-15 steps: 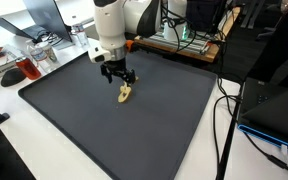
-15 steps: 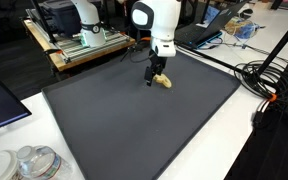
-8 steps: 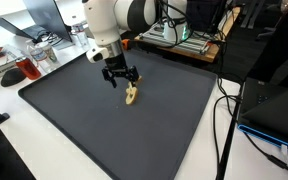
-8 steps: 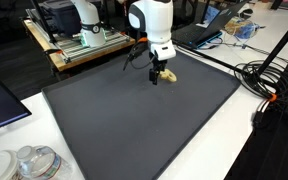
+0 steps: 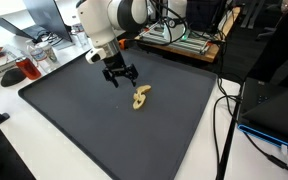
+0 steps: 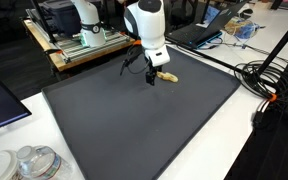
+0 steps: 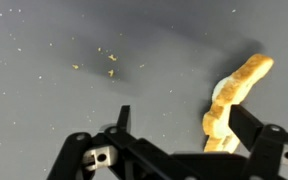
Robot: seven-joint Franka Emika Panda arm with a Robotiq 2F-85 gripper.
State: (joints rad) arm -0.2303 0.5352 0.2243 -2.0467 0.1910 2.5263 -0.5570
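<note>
Dark mat (image 5: 84, 120), tan bread (image 5: 141, 97) further from hand (image 5: 119, 80) than prev., hand wide open, empty

Even overhead indoor light, soft shadows, ext views low-res, wrist view dim, grainy, slightly blurred

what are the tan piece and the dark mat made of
The tan piece is probably bread, with a browned crust: it looks matte, rough and pitted, with same-coloured crumbs scattered nearby. The mat is likely a rubber or foam sheet: dark grey, matte and finely grained, with no glare.
</note>
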